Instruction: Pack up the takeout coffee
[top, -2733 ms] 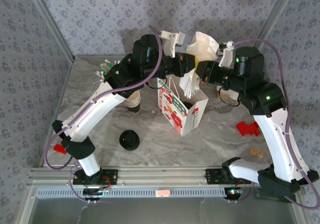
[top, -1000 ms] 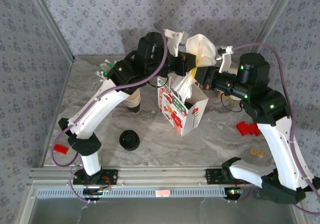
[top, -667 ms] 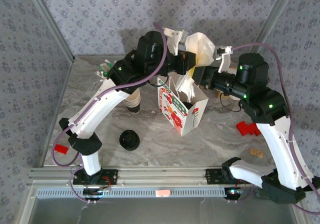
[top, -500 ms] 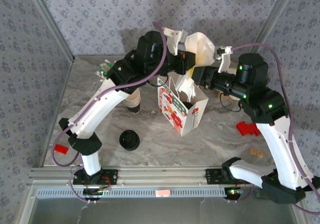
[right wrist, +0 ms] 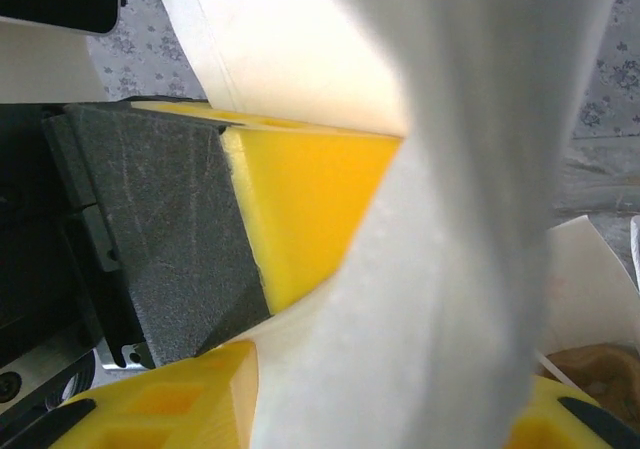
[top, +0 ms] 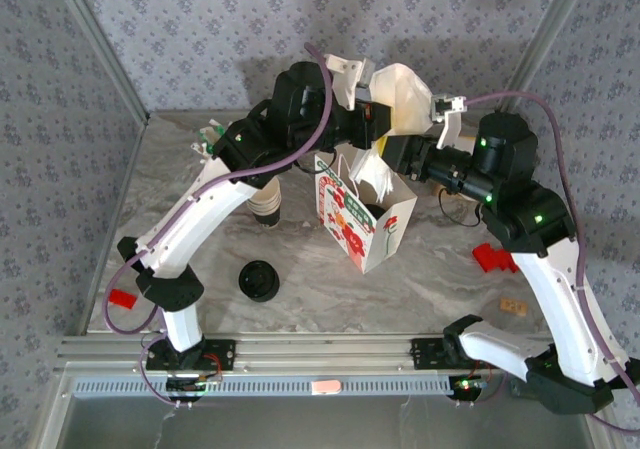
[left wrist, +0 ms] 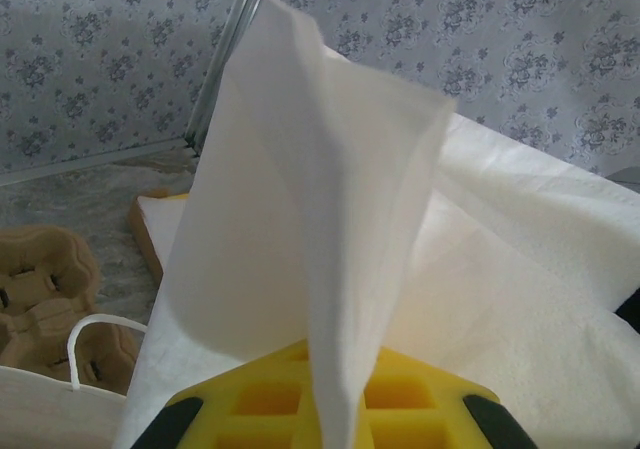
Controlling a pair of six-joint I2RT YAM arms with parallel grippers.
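In the table's middle stands our flowered white paper bag [top: 385, 234]. At its 12 o'clock, left gripper [left wrist: 330, 409] pinches the white tissue sheet [left wrist: 300, 189]; right gripper [right wrist: 385, 419] fingers are apart. We think we're stuffing; next, push it down. Where the lidded coffee cup is, we cannot tell.

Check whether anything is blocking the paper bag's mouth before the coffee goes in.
Yes: white tissue paper, pinched in the left pincer, hangs down into the open mouth of the paper bag. Both arms hover right above that opening, so the way in from above is crowded.
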